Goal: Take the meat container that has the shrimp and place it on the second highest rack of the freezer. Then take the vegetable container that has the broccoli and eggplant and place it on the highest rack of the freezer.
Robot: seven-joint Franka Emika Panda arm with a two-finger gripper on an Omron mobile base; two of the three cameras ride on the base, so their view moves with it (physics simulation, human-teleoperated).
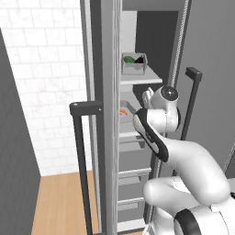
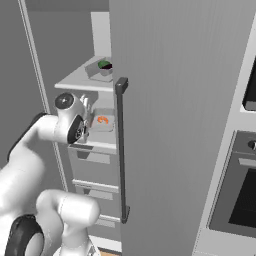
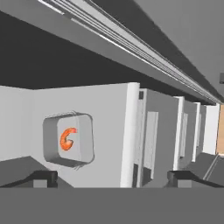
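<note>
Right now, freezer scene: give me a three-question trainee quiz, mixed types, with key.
1. True or false: the shrimp tray sits on the top shelf.
2. What lies in the tray on the top shelf? A) broccoli and eggplant B) bread C) fish
3. How do the robot's jaws stand?

Key:
1. False; it sits on the second shelf.
2. A
3. Open, holding nothing, with the gripper short of the shrimp tray.
</note>
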